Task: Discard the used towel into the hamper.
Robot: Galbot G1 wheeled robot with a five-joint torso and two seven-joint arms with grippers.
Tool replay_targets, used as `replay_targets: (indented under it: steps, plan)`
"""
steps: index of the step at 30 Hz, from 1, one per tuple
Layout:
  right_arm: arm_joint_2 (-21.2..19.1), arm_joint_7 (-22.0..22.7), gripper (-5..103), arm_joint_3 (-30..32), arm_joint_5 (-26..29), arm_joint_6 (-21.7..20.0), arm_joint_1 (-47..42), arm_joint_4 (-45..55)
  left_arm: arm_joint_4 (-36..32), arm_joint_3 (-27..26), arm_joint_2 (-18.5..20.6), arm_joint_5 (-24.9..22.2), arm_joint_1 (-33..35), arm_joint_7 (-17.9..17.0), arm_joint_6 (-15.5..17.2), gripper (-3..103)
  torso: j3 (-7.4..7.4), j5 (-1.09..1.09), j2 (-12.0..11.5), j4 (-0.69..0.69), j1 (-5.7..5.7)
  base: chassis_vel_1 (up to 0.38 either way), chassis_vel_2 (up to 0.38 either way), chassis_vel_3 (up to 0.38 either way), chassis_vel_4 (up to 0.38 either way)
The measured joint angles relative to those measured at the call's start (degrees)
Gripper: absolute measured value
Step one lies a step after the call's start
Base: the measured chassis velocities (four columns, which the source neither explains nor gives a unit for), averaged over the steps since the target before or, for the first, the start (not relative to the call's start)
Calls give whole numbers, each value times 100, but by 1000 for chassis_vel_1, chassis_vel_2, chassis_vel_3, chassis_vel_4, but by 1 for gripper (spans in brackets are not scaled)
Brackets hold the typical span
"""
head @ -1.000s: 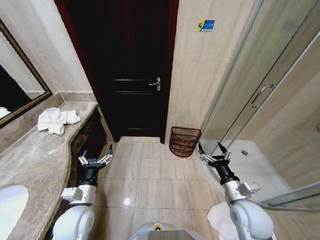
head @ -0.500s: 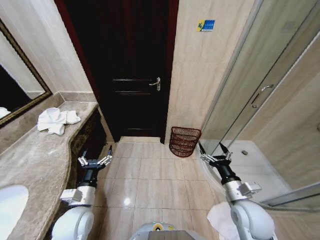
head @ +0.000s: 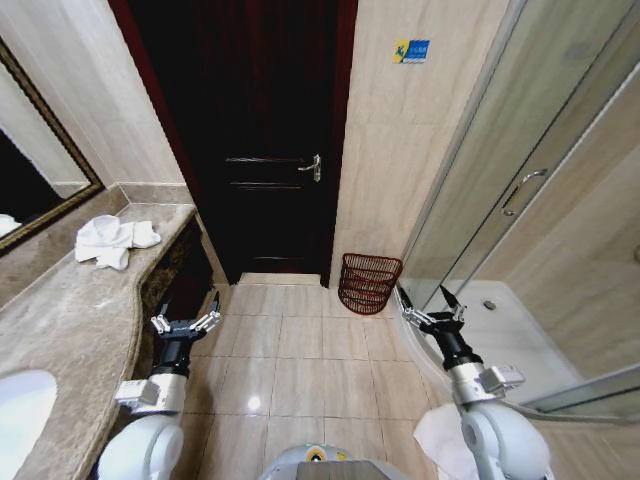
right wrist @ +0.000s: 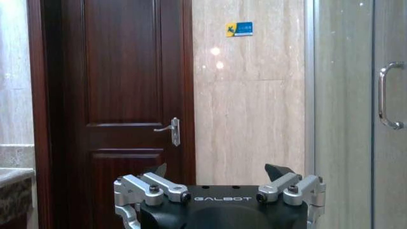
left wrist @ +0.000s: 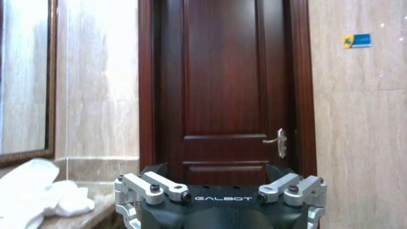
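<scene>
Landmark: dark wooden door (head: pixel 262 150), shut, lever handle (head: pixel 313 168) at its right edge.
Mirror: framed mirror (head: pixel 35 160) on the wall well left of the door.
Counter: marble counter (head: pixel 70 330) runs along the wall left of the door; a white basin (head: pixel 18 410) is set into its near end.
Towel: 1 crumpled white towel (head: pixel 112 241) lies on the far end of the counter, left of the door and below the mirror; nothing grips it.
Left gripper: left gripper (head: pixel 185 324) hangs low over the tiled floor, below and just left of the door, beside the counter edge; its 2 fingers are spread wide, holding nothing, touching nothing.
Hamper: 1 hamper (head: pixel 369 283), reddish-brown open wire weave, stands on the floor just right of the door's foot, against the beige tiled wall.
Sign: small blue and yellow sign (head: pixel 411 50) high on the wall right of the door.
Right gripper: right gripper (head: pixel 430 304) hovers right of the door, near the hamper but apart from it; its 2 fingers stand wide apart, empty.
Shower: glass shower door (head: pixel 520 190) with a metal handle, farthest right of the door.
</scene>
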Motion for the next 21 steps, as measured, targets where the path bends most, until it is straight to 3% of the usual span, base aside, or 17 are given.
replay_targets:
  steps: [8, 12, 21]
  plan:
    - [101, -113, 100, 5, -6, 210, -96, -65, 61, 47, 90, -183, 17, 20, -33, 100, 0, 0, 0, 0, 0, 0, 0, 0, 0]
    - [165, -115, 100, 7, 57, 225, -162, -17, 63, -1, 162, -222, -35, -3, 106, 100, 0, 1, 0, 0, 0, 0, 0, 0, 0]
    - [-95, -44, 100, 106, 263, 92, -289, 210, -212, -15, 29, -97, -60, -24, 360, 100, 0, 0, 0, 0, 0, 0, 0, 0, 0]
